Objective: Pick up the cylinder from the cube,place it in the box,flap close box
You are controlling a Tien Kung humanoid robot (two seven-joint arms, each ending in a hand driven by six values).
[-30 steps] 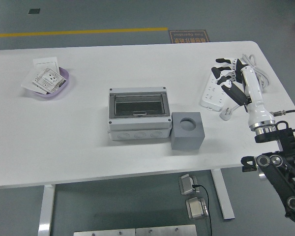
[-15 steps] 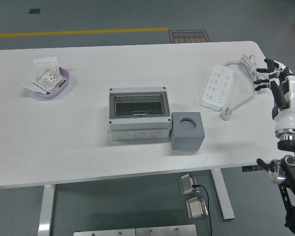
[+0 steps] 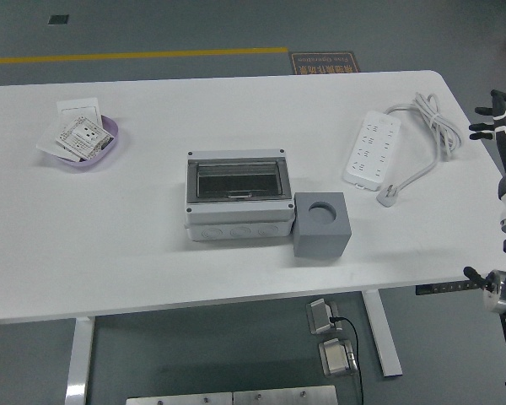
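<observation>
The robot's right hand [image 3: 499, 116] has slim black fingers [image 3: 482, 128] on a glossy white shell, joined below to a white forearm ending in a silver metal ring and black wrist collar, then a black jointed arm link with round silver fittings.

Bright even overhead light, soft shadows, sharp.

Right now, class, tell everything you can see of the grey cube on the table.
The grey cube is a matte block, plastic by its look, with a round hole in its top face. The hole looks empty; no cylinder shows. It sits flat near the table's middle, its left side against the box's right front corner. No hand touches it.
</observation>
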